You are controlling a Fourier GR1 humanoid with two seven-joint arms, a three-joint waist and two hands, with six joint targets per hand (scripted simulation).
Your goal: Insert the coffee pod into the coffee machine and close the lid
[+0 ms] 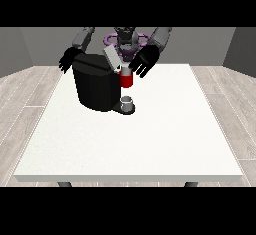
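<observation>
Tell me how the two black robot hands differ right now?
The black hand at the view's right hangs with spread, straight fingers beside the red part of the big black coffee machine. The black hand at the view's left sits behind the machine's far corner, partly hidden. Both hold nothing and hover over the white table.

Black on the coffee machine (pixel 96 86), with a light grey lid (pixel 112 58) raised above it and a red front part (pixel 126 80) beside it. Grey for the small cup (pixel 127 102) on the dark base. Plain white across the table (pixel 150 134). Black on both hands (pixel 144 61) (pixel 67 59), grey on the arms. Purple rings at the robot's chest. Pale wood-plank pattern on the floor; grey walls.
</observation>
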